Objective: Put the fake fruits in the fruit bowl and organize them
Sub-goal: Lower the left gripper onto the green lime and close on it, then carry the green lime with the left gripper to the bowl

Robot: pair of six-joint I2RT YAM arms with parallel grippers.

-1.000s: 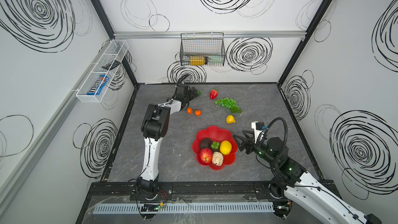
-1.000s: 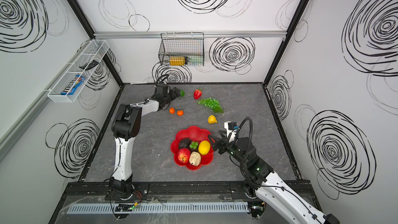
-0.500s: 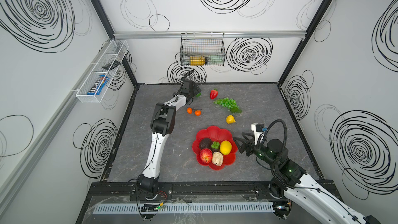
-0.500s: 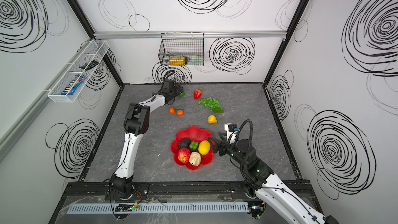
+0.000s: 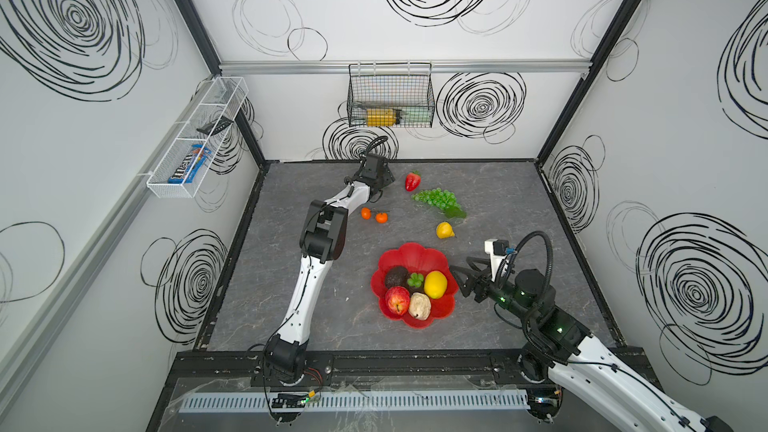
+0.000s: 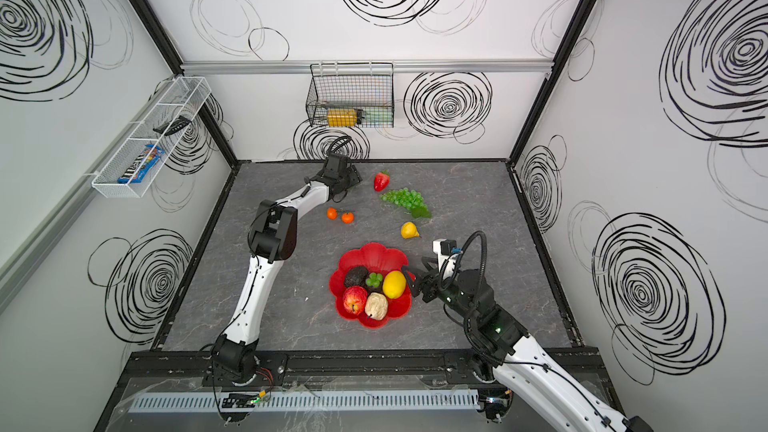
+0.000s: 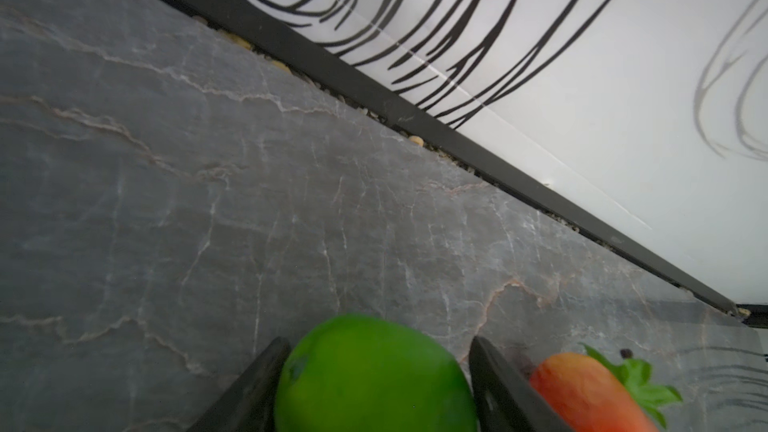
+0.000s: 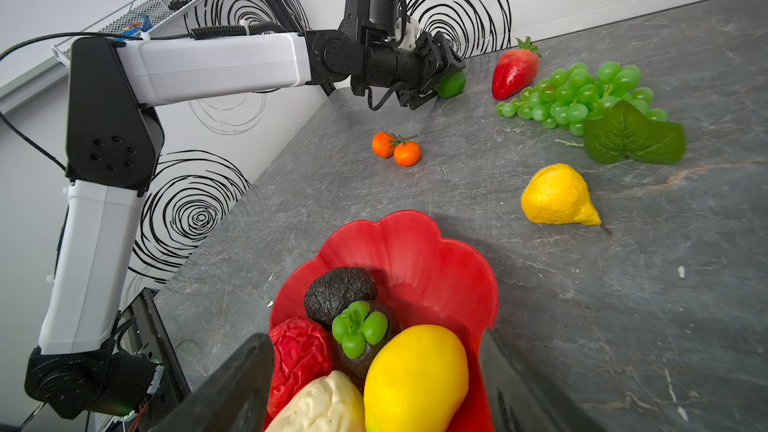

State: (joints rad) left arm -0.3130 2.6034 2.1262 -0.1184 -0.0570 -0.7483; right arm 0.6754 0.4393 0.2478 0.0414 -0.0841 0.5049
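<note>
Left wrist view: the left end effector (image 7: 379, 342) is low at the back of the bench (image 7: 208, 201). Its jaws stand either side of the lime (image 7: 374, 376), close against it. Whether they already pinch it I cannot tell.
Lime: on the bench near the back wall (image 7: 582, 76), with the strawberry (image 7: 582, 396) just beside the outer face of one finger.
Right end effector (image 5: 459, 282): jaws apart and holding nothing, it hangs just beside the bowl (image 5: 415, 253) rim on the lemon (image 5: 435, 284) side.
Bowl: holds the lemon, apple (image 5: 397, 300), avocado (image 5: 397, 277), beige piece (image 5: 419, 306) and a small green piece, all crowded in the near half. The far half is bare.
Not yet in: oranges (image 5: 373, 215), grapes (image 5: 438, 198), pear (image 5: 444, 230), strawberry and lime, all on the bench beyond the bowl.
Risk, slip: the lime is round and glossy, so a grip off its middle would likely squirt it toward the wall or into the strawberry.
Risk, knock: the finger next to the strawberry could shove it as the jaws shut or lift.
Risk, carry: the way to the bowl passes over the oranges, and a low carry could scatter them.
Risk, bowl: the dish looks light and is loaded on one side, so a dropped lime might bounce out or roll off the heap. The right end effector at the rim could nudge the dish or meet the incoming arm.
</note>
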